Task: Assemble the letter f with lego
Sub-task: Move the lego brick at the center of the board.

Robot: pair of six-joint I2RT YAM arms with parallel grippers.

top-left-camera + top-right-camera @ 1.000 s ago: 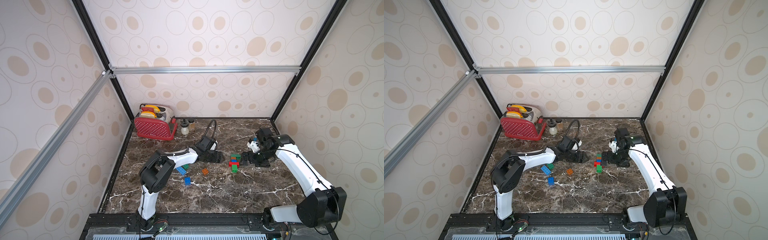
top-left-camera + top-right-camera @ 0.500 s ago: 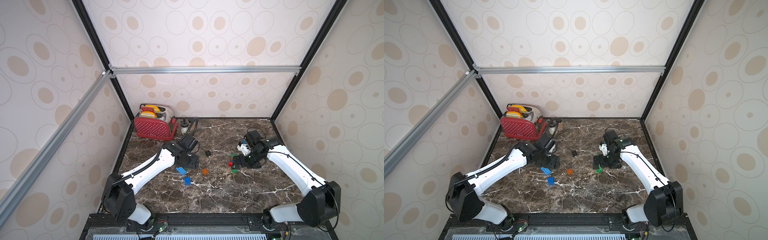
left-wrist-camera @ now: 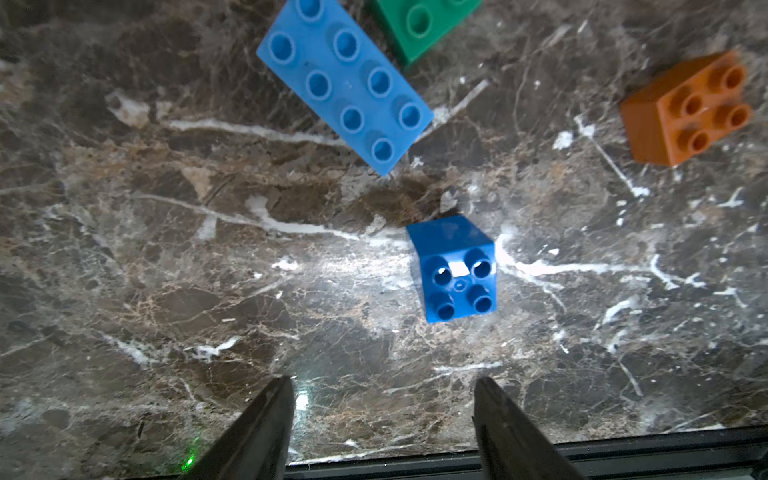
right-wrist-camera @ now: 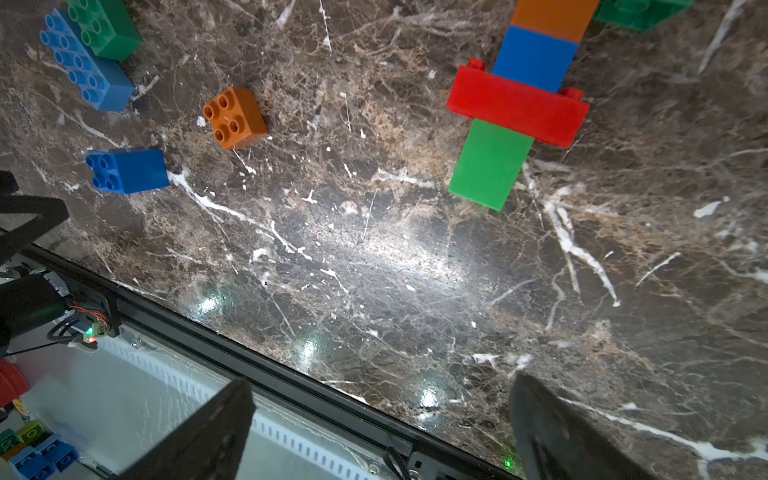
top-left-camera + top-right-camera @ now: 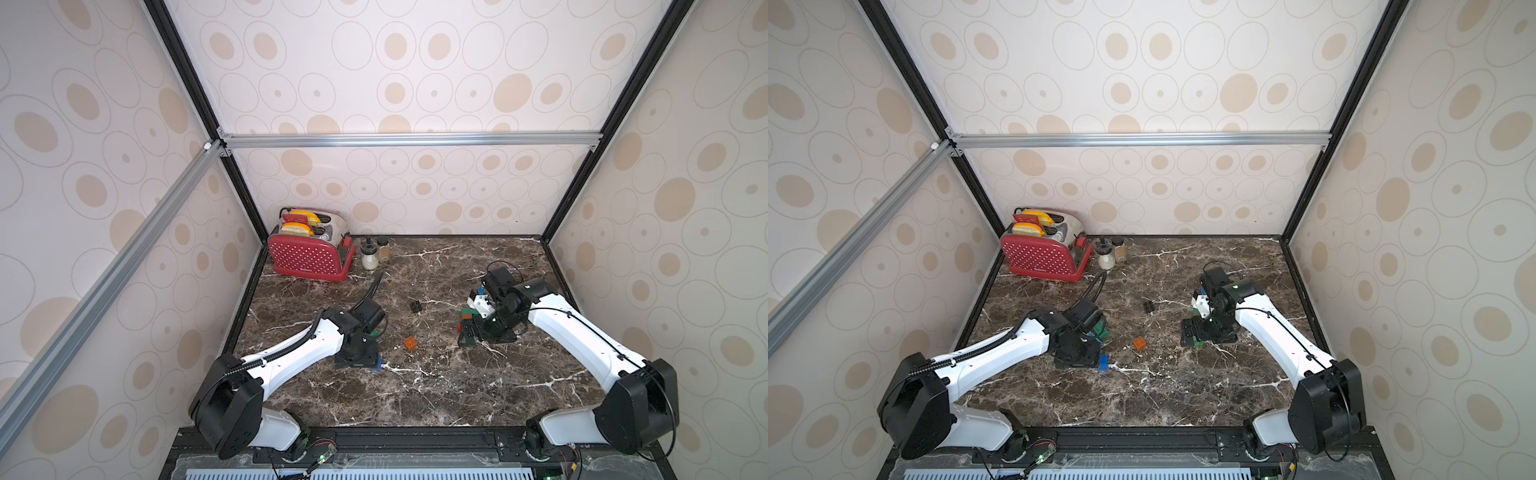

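So the marble table [image 5: 415, 395] had the red toaster [image 5: 307, 257] sitting well apart from both arms. The left gripper [image 3: 384, 382] had its jaws apart with nothing in them. The right gripper [image 4: 382, 380] was spread wide and empty too. Ahead of the right one's fingers, the joined lego row [image 4: 517, 106] (orange, blue, a red one crosswise, green) lay flat. Out ahead of the left gripper were the long blue brick [image 3: 345, 83] and the green brick [image 3: 419, 25], touching or nearly so. The orange brick [image 3: 690, 112] sat off to one side. The small blue brick [image 3: 453, 270] was nearest the left one's fingers, standing upright. The black brick [image 5: 415, 306] sat between the two grippers.
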